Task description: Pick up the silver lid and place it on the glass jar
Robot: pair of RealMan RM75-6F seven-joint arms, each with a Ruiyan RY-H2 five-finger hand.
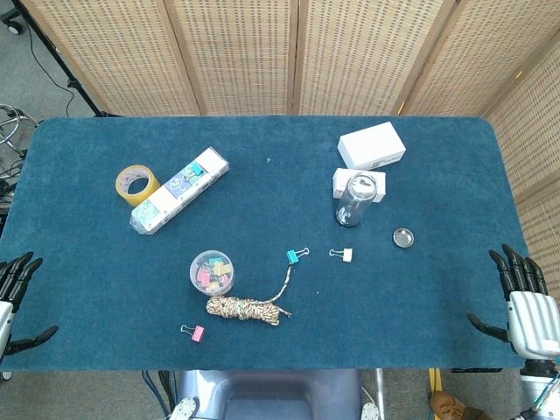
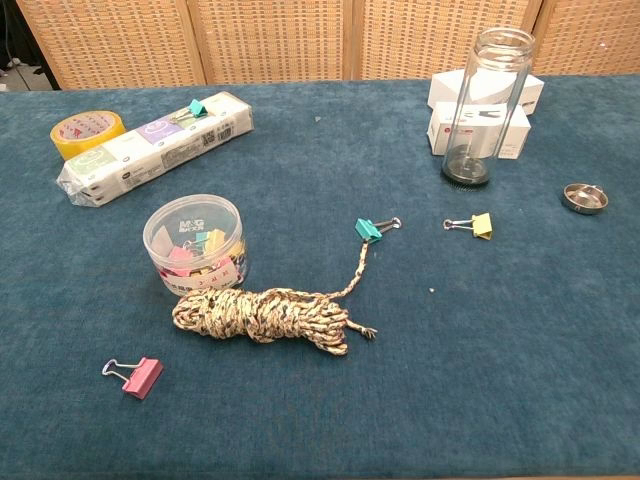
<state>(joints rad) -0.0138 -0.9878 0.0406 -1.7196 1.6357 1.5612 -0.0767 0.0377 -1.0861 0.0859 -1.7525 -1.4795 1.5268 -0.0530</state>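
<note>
Our left hand waits at the counter's eight o'clock edge, fingers spread and holding nothing, with the jar upright and uncapped toward two o'clock, just in front of the white boxes. The lid lies flat on the cloth at the jar's four o'clock, near it but apart. Our right hand, also spread and empty at the four o'clock edge, is nearer, so we should send it, pinch the lid's rim from above, keep it level and settle it squarely on the jar's mouth.

Black-fingered right robot hand with silver-white back; left robot hand likewise black-fingered.
</note>
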